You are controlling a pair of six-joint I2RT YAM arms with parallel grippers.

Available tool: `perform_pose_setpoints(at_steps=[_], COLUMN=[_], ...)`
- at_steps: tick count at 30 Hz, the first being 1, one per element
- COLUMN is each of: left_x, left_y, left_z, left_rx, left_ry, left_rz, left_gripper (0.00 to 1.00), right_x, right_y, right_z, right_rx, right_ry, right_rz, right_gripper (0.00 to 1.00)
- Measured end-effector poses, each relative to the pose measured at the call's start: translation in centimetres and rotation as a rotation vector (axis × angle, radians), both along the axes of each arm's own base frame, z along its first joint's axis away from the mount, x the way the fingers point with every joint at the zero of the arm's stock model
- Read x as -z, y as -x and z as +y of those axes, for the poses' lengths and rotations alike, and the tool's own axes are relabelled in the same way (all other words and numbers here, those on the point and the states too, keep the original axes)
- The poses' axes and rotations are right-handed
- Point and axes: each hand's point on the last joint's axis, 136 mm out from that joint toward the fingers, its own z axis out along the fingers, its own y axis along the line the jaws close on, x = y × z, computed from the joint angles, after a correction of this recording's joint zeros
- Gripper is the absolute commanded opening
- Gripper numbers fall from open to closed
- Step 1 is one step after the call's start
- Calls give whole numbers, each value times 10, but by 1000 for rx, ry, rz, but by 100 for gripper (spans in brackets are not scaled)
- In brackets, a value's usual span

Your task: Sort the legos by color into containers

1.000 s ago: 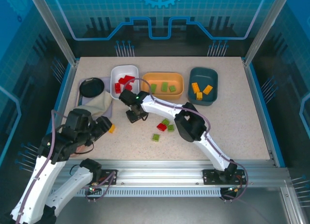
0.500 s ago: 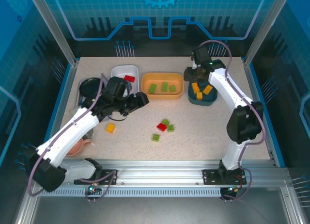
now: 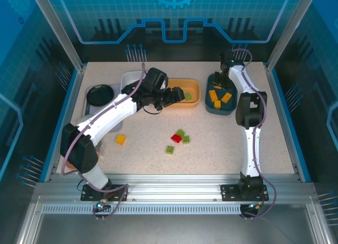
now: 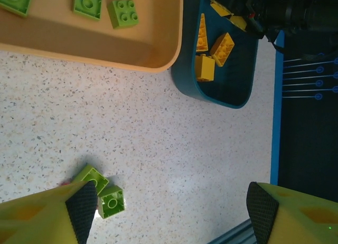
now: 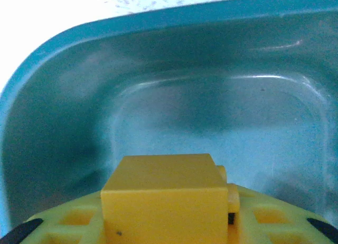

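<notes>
Right jaws clamp yellow brick (image 5: 163, 194) inside teal bowl (image 5: 63, 96). Left jaws wide above surface (image 4: 158, 143), green bricks (image 4: 110, 202) by one finger (image 4: 37, 217).

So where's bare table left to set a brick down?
Bare: table right of the right arm, and between the lone yellow brick and the red-green cluster. Crowded: the back, where the right pincer holds a brick over the teal bowl.

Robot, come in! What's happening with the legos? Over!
Left gripper open, empty, by orange bowl. Right gripper shut on yellow brick over teal bowl. Five bricks loose on table. Nothing blocking.
</notes>
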Motion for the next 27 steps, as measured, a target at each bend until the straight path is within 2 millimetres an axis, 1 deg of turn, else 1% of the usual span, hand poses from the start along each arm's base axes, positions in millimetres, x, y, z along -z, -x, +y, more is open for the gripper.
perform_pose_setpoints(at_steps=[2,3,5,8,10,12,13,15,16,18,20,22,23,25,27], left_x=[7,11,19,27,31,38,43,57,66,86,110,132,142,159,170], left_y=[0,2,8,21,29,38,43,50,52,56,58,59,60,62,62], left_z=[-3,-4,-5,-8,-10,-13,-15,-17,-18,-17,-14,-12,-11,-10,-9], left_rx=[16,25,44,71,97,123,141,158,162,161,142,117,103,81,62], left_ry=[-18,-29,-54,-85,-106,-134,-152,-186,-207,-251,-291,-321,-336,-355,-366], left_rz=[10,17,41,73,85,100,108,139,161,209,274,335,366,412,443], left_gripper=[78,78,78,78,78,78,78,78,79,80,80,81,81,81,81], right_x=[5,6,5,-5,-19,-43,-60,-94,-116,-151,-174,-179,-175,-160,-140], right_y=[-1,-1,0,0,0,8,16,36,51,87,133,172,193,223,250], right_z=[-4,-5,-4,1,7,17,24,40,51,71,91,98,98,94,92], right_rx=[10,14,9,-9,-30,-56,-74,-110,-134,-185,-244,-281,-288,-295,-299], right_ry=[-1,-2,-6,-9,-5,-4,-3,-4,-5,-8,-27,-42,-46,-43,-36], right_rz=[17,20,28,11,-13,-49,-74,-131,-175,-259,-324,-357,-360,-337,-298], right_gripper=[56,58,61,64,64,63,63,63,63,63,63,63,64,64,65])
